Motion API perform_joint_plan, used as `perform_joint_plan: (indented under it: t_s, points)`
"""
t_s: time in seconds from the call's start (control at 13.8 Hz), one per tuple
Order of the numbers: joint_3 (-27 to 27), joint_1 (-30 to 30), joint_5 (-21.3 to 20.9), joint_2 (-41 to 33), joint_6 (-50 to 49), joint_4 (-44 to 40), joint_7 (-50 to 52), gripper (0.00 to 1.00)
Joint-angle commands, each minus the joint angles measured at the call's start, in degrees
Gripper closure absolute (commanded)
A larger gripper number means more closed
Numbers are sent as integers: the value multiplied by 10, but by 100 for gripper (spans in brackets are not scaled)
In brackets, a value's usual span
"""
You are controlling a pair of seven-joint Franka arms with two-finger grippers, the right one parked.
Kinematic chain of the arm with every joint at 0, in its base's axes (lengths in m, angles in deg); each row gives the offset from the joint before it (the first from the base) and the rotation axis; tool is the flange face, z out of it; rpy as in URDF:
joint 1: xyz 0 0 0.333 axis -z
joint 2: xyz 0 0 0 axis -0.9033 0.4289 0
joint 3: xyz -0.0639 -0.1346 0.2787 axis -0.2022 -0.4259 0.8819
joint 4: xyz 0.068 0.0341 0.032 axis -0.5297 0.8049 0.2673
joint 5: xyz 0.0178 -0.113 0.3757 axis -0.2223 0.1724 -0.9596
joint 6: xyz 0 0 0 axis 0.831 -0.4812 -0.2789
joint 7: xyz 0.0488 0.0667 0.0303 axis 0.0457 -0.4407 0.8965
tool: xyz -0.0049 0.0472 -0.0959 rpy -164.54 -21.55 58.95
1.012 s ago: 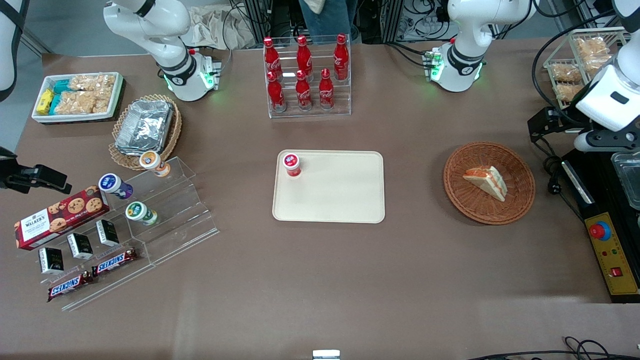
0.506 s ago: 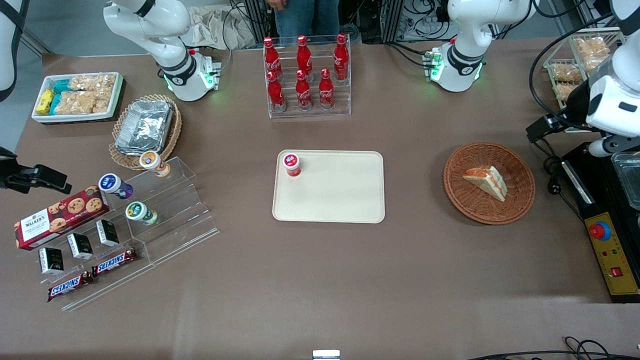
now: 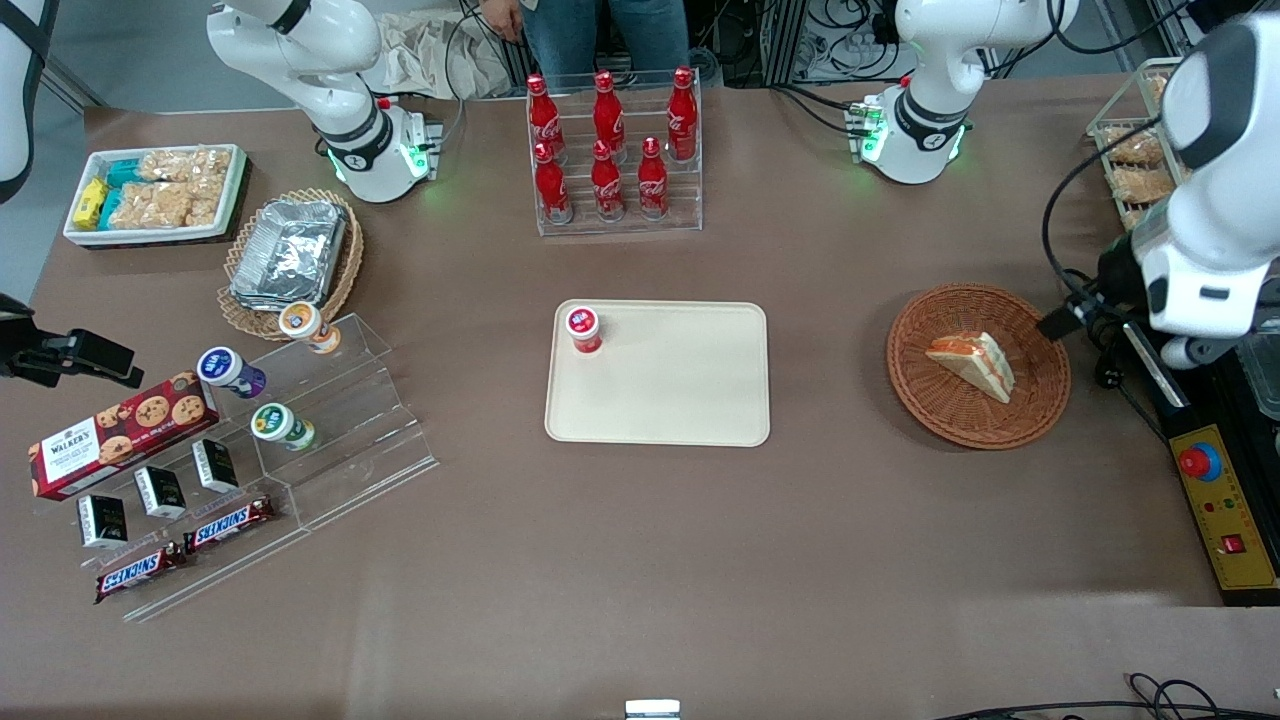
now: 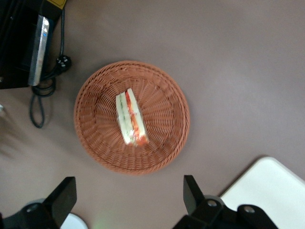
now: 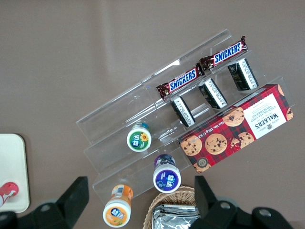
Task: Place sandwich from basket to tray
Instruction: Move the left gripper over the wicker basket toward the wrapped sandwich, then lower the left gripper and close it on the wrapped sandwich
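Note:
The sandwich (image 3: 972, 362), a white wedge with orange-pink layers, lies in the round reddish-brown basket (image 3: 940, 410). The left wrist view shows the sandwich (image 4: 130, 118) on its side in the middle of the basket (image 4: 162, 95). My left gripper (image 3: 1062, 322) hangs well above the table, over the basket's rim on the working arm's end. It is open and empty (image 4: 127, 198), with the fingers (image 4: 64, 200) wide apart. The cream tray (image 3: 680, 400) lies at the table's middle, and a corner of it (image 4: 271, 191) shows in the left wrist view.
A red-lidded cup (image 3: 583, 328) stands on a tray corner. A cola bottle rack (image 3: 610, 150) stands farther from the camera than the tray. A black control box (image 3: 1225, 520), cables (image 4: 38, 90) and a wire rack of snacks (image 3: 1130, 150) flank the basket. An acrylic snack stand (image 3: 330, 440) sits toward the parked arm's end.
My left arm has lowered its gripper and turned it, with hardly any sideways movement. Its gripper now hangs well above the basket's rim. The sandwich has not moved.

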Motion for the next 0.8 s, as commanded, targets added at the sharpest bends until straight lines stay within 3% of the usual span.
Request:
perform_joint_plan:
  t_s: [0.0,0.14,0.36,0.72]
  points:
    - [-6,-6,-7,-14,114,119,53,1]
    - [-6,-8,-9,17,149,154,89,1]
    - [-7,-2,-70,78,185,174,169,1]
    - [-6,-8,-80,102,308,255,177,1]
